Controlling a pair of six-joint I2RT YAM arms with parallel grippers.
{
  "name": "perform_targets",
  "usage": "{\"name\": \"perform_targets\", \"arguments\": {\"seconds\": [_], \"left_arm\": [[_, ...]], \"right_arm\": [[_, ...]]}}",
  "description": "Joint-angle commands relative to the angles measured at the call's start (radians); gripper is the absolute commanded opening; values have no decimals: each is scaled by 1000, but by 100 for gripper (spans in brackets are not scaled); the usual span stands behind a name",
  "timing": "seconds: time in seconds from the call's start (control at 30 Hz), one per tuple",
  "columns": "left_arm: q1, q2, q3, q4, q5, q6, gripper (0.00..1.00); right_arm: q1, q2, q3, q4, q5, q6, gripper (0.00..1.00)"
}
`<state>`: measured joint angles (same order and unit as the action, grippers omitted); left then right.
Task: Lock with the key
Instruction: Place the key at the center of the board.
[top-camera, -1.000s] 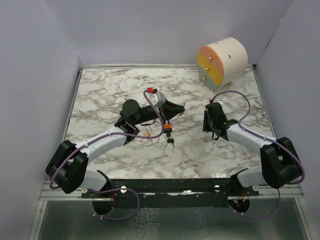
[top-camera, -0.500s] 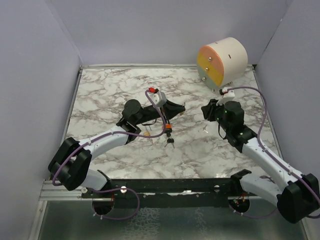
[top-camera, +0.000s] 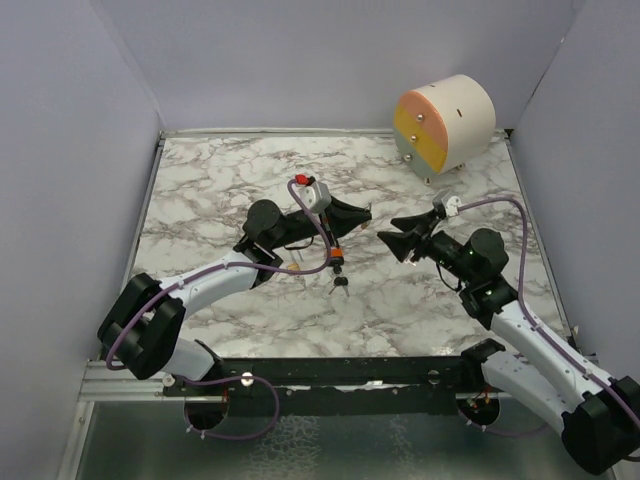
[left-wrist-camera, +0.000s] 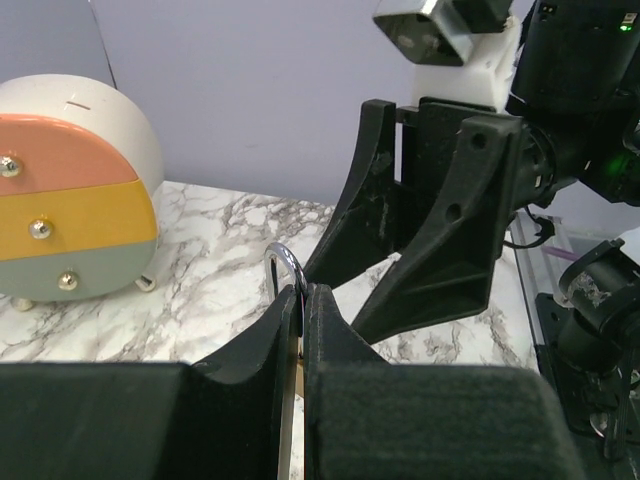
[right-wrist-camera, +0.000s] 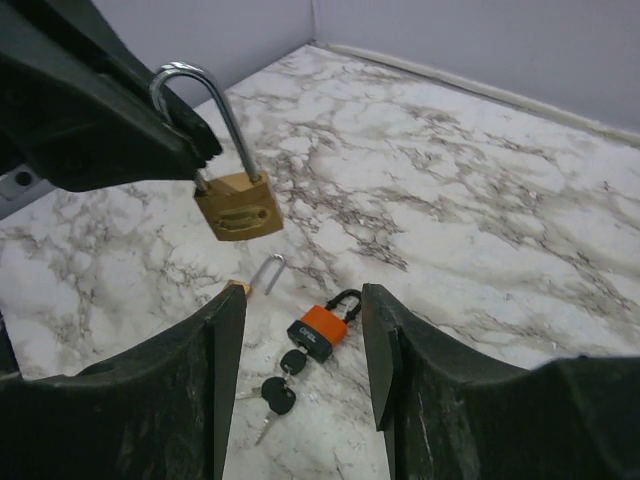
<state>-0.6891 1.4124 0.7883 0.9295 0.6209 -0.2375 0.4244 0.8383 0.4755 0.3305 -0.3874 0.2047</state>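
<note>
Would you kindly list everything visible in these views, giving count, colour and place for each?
brass padlock: one, gold body with silver shackle, hanging in the air from the left gripper.
orange padlock: one, orange and black, lying on the table near its middle.
keys: two visible, black heads, on the table next to the orange padlock.
silver loop: one, with a brass bit at its end, on the table, partly hidden by a right finger.
drawer cabinet: one, cream with pink, yellow and grey fronts, far right corner.
table: one, white and grey marble.
left gripper: one, black, shut on the brass padlock's shackle.
right gripper: one, black, open, facing the left gripper.
</note>
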Motion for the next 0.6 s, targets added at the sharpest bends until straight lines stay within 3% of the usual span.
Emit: {"name": "perform_targets", "arguments": {"seconds": [0.0, 0.1, 0.27, 0.43, 0.57], "left_arm": [[5, -11, -13, 66, 9, -13, 0], [5, -8, -18, 69, 0, -17, 0], [5, 37, -16, 69, -43, -13, 0], [5, 151, -2, 86, -111, -44, 0], [5, 244, 29, 106, -128, -97, 0]], "right_arm": [[2, -35, -11, 134, -142, -13, 52], [2, -40, -33, 187, -151, 4, 85], [2, -30, 3, 129, -103, -14, 87], [2, -62, 63, -55, 76, -53, 86], [2, -158, 38, -82, 199, -43, 85]]}}
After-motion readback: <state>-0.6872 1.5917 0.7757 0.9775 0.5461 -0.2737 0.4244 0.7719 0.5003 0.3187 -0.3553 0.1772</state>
